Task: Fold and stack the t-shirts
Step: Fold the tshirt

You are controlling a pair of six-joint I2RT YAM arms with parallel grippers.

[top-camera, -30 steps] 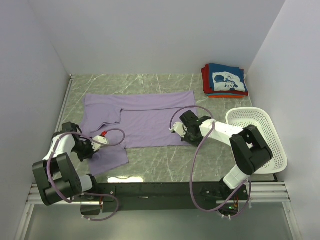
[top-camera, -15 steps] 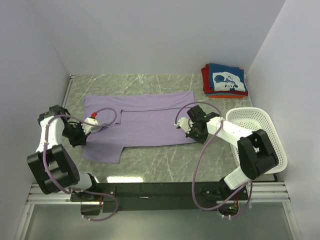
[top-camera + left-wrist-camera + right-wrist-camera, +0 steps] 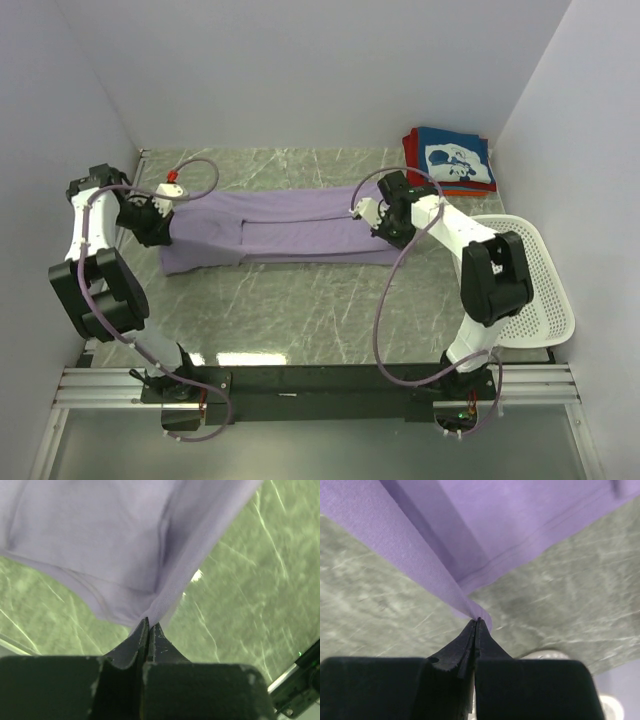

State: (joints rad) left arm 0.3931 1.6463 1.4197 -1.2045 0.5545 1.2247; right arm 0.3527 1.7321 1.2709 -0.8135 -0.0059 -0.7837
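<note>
Pinching hard, the left gripper (image 3: 148, 622) has its jaws closed w/ no gap on one thin corner of the lavender tee (image 3: 90, 535). The rest of the cloth spreads away from the tips above the green marble table (image 3: 240, 580). Risk: the grip is on a v. small bit of hem, so a quick pull could slip it out & drop the fold.

Right wrist view: the right gripper (image 3: 477, 621) is likewise clamped tight, holding a folded edge of the tee right at the tips. Same worry here. It may also have caught the layers unevenly, so one could slide free.

Top view: the tee lies as a long narrow band left of the basket (image 3: 550, 300). One end is near the basket, the other well apart from it. The folded stack (image 3: 450, 160) sits beyond the basket. The band looks wider at the end far from the basket. If the arms set down out of step, the fold prob. ends up skewed & stacks badly.
</note>
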